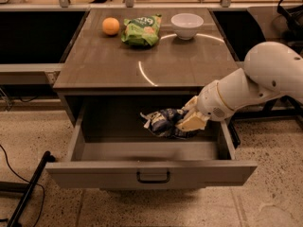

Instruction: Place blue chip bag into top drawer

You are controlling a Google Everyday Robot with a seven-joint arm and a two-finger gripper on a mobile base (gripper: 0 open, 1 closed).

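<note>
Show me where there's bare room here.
In the top drawer, the left half is bare, from its left wall to the blue chip bag in the gripper. The tabletop too, in front of the orange, green snack bag and white bowl. Crowded: the drawer's right.

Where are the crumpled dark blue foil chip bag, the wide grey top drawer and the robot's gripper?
crumpled dark blue foil chip bag (161, 121): camera view, its creased middle.
wide grey top drawer (94, 174): camera view, left part of its front panel.
gripper (182, 123): camera view, fingertips gripping the bag's right side inside the drawer.

crumpled blue chip bag (162, 122), held by gripper (182, 120), inside open grey top drawer (104, 173).
</note>
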